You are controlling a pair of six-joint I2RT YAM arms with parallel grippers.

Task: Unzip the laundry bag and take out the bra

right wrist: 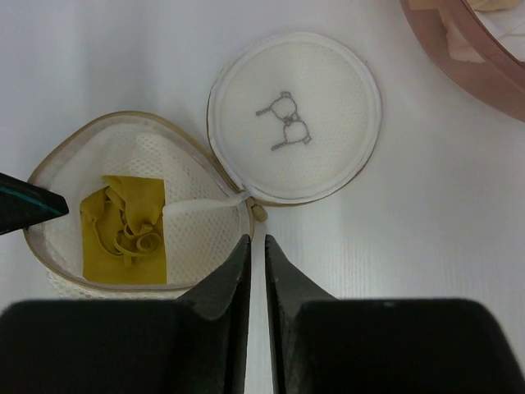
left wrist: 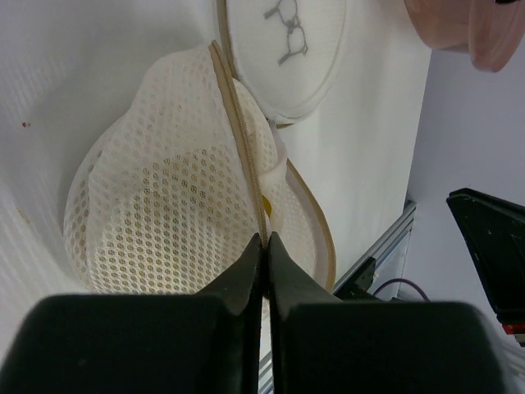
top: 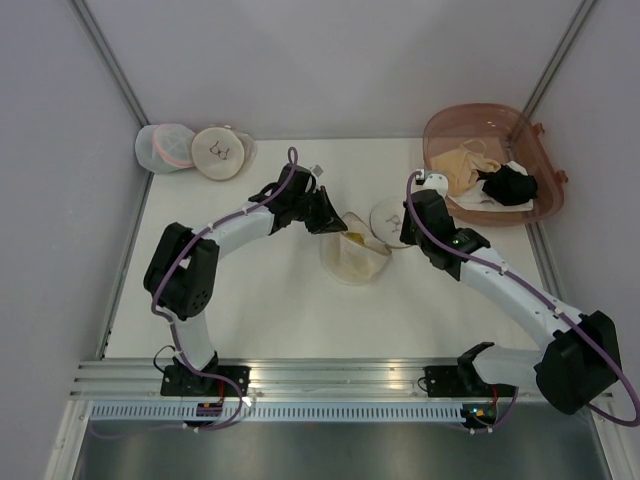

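Laundry bag (right wrist: 201, 236): unzipped and lying open near the middle of the table (top: 260, 310) – the mesh body is a shallow cup with its tan zipper rim gaping

Lid (right wrist: 328, 74): round flap with the small bra drawing (right wrist: 285, 121) face up, flat on the table at 2 o'clock from the body and joined to it at the hinge

Bra (right wrist: 125, 231): mustard-yellow, crumpled inside the open body towards its 9 o'clock side in the right wrist view, touched by neither gripper

Zipper pull (right wrist: 258, 213): at the hinge between body and lid, just beyond the right fingertips

Left gripper (left wrist: 264, 240): jaws pressed together, pinching the bag's zipper rim and holding that edge up off the table; in the top view it sits at 10 o'clock from the bag

Right gripper (right wrist: 256, 245): fingers almost together with only a thin slit between them and nothing in it – pointed at the hinge, at 3 o'clock from the bag in the top view

Basket (top: 445, 125): pinkish translucent tub at the table's 1 o'clock corner, holding a pale beige garment (top: 468, 160) and a black garment (top: 508, 186)

Spare bags: 2 at the 11 o'clock corner, a white mesh bag with pink trim (top: 163, 147) touching a cream disc bag (top: 222, 153) with its own bra drawing
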